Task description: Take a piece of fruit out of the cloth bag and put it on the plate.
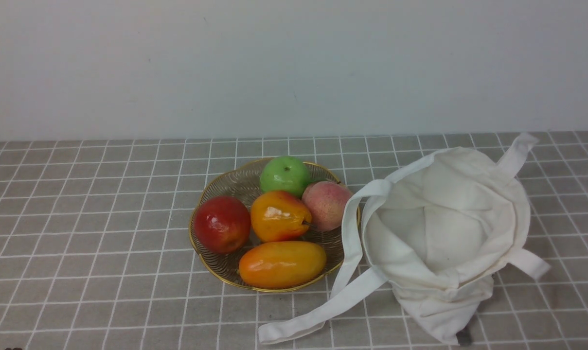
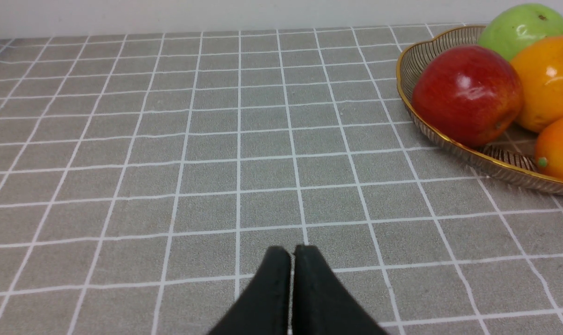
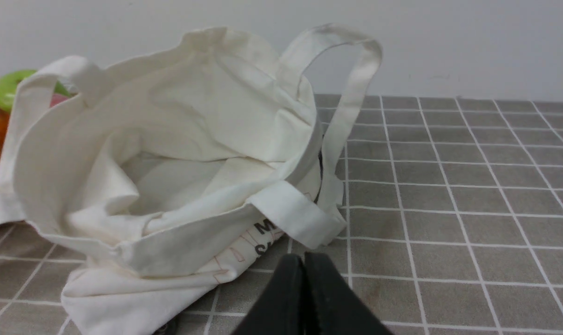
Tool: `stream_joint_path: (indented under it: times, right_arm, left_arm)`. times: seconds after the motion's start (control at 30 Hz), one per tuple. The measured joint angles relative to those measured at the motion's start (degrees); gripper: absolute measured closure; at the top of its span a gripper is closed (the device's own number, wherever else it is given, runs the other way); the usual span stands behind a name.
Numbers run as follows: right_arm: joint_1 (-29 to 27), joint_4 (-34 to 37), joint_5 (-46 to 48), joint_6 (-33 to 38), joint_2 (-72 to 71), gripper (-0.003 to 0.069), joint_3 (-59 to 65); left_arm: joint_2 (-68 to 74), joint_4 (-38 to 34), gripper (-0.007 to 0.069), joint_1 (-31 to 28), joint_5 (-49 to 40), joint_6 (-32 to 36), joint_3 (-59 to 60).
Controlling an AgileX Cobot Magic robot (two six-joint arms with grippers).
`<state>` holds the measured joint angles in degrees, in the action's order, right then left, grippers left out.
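Counted: one cloth bag [image 1: 449, 233], one gold wire plate [image 1: 231, 182], one green apple [image 1: 285, 176], one red apple [image 1: 222, 224], one peach [image 1: 327, 205], one mango-like fruit [image 1: 280, 215], one papaya-like fruit [image 1: 282, 264].

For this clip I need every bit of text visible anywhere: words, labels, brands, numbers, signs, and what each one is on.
"M", dark print on the outside of the cloth bag, cut off by a strap.
"S", dark print below it on the same bag, the rest covered or too unclear to read.
No other readable text shows.
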<state>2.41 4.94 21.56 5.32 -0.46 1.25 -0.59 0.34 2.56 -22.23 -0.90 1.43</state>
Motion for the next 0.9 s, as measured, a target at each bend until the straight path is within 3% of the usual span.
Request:
stream_joint_path:
  times: [0.9]
  right_arm:
    - [-1.45, 0.17, 0.07, -1.65, 0.00, 0.0673, 0.00]
  left_arm:
    - [0.00, 0.00, 0.0633, 0.00, 0.00, 0.00, 0.00]
